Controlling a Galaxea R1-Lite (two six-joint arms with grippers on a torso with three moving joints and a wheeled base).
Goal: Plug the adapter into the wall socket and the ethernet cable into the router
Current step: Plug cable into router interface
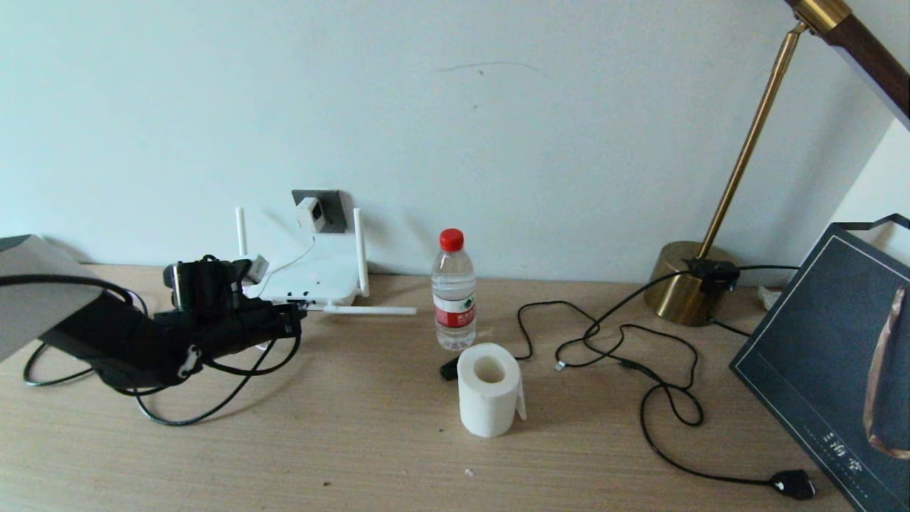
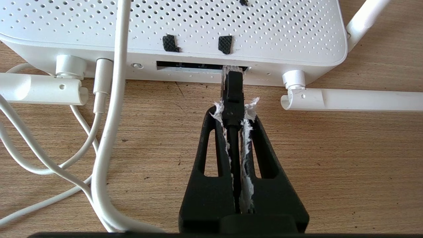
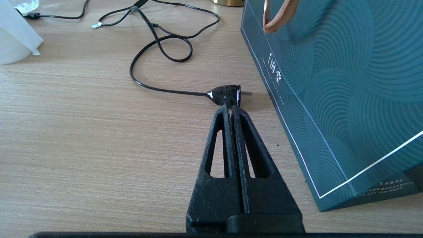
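The white router [image 1: 316, 274] [image 2: 198, 29] lies flat on the table under the dark grey wall socket [image 1: 323, 206]. The white adapter [image 1: 311, 213] sits in that socket, its white cord [image 2: 112, 99] running down to the router. My left gripper [image 1: 295, 313] [image 2: 234, 109] is shut on the black ethernet cable [image 2: 233, 99] just behind its plug. The plug's clear tip [image 2: 231, 70] is at the mouth of the dark port slot [image 2: 188, 65] on the router's front edge. My right gripper [image 3: 231, 107] is shut on nothing and is out of the head view.
A water bottle [image 1: 453, 291] and a paper roll [image 1: 488, 390] stand mid-table. The brass lamp [image 1: 693, 281] trails a black cord [image 1: 661, 398] to a black plug [image 1: 793, 483] [image 3: 226, 95] beside the dark teal bag [image 1: 839, 355] [image 3: 337, 82]. Router antennas [image 2: 350, 99] lie along the table.
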